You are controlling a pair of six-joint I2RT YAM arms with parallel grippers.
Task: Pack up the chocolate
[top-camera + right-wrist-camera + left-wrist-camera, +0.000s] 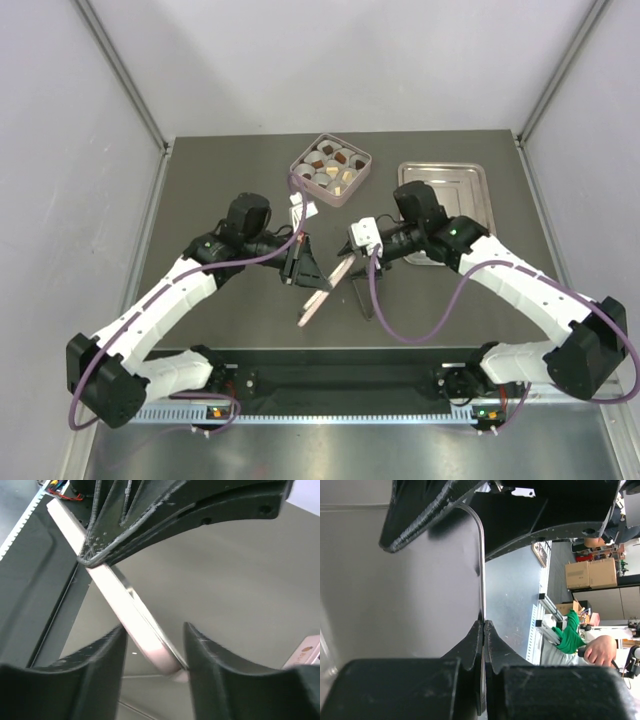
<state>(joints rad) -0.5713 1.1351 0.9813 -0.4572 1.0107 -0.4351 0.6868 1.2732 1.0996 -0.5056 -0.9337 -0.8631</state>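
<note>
We see the chocolate [331,165] well beyond both tools. The left tool [483,625] is clamped on the lid [318,300]; the right tool [152,630] straddles it, and we cannot tell if it grips. The left arm [170,290] and right arm [520,285] angle inward.

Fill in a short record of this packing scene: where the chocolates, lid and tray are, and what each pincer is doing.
chocolates: in the open pink box, far centre
lid: pink, off the box, held up on edge between the two arms
left pincer: shut on the lid's thin rim
right pincer: fingers either side of the lid's edge; grip unclear
tray: metal, right of the box
step left: lid not yet on the box
</note>
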